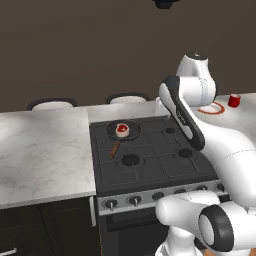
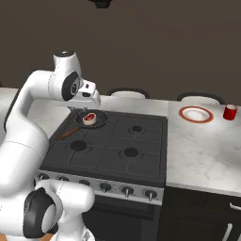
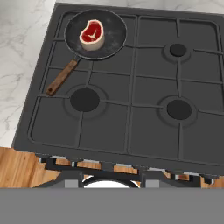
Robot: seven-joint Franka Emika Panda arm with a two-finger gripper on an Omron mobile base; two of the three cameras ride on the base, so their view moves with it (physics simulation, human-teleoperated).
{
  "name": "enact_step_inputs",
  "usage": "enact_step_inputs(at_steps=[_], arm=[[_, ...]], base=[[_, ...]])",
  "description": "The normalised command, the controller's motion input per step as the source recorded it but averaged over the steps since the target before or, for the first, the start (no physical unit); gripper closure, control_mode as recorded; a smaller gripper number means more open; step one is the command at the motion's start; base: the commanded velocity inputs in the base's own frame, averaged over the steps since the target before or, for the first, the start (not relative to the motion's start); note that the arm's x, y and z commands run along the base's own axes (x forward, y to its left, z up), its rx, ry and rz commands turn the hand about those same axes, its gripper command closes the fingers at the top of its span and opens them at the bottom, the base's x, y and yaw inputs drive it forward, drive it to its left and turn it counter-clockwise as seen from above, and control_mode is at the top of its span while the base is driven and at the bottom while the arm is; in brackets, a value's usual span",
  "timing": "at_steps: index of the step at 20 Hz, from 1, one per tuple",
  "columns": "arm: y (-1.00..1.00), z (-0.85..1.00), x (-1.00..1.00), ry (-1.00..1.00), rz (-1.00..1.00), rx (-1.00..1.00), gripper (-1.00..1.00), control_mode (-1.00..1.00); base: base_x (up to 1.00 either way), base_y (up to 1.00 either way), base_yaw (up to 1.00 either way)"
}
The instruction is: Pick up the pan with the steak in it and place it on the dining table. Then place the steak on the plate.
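Pan (image 3: 96, 34), small, round, black, resting on rear-left burner of black stove (image 3: 131, 87); at about 11 o'clock in hand view. Straight brown wooden handle (image 3: 62, 78) pointing toward 7 o'clock, over the grate toward stove's front-left burner. Steak (image 3: 92, 36), red with pale fat rim, lying flat inside pan, slightly toward 9 o'clock of pan's centre. Same pan seen in left base view (image 1: 123, 131) and right base view (image 2: 92, 118), steak in it.

Claw (image 2: 87, 101) hanging high above stove, near pan's rear edge in right base view, touching nothing; fingers hard to make out, so apart or together cannot be told. Nothing seen between them.

Plate (image 2: 196, 114), white with red-orange rim, on marble table (image 2: 202, 155) at 3 o'clock of stove, well apart from pan. Red cup (image 2: 230, 112) just beside plate, at its 3 o'clock. Second marble top (image 1: 40, 150) at 9 o'clock of stove. Row of knobs (image 2: 117, 188) along stove's front edge.
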Motion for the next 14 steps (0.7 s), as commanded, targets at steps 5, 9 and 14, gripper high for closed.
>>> enact_step_inputs(at_steps=[5, 9, 14], arm=[[0.05, -0.05, 0.01, -0.01, -0.01, 0.00, -1.00, -1.00], [0.51, -0.28, 0.20, 0.00, -0.11, 0.00, -1.00, -1.00], [0.58, -0.38, 0.18, 0.00, -0.12, 0.01, -1.00, -1.00]], base=[[0.00, 0.00, 0.00], [0.00, 0.00, 0.00], [0.00, 0.00, 0.00]])
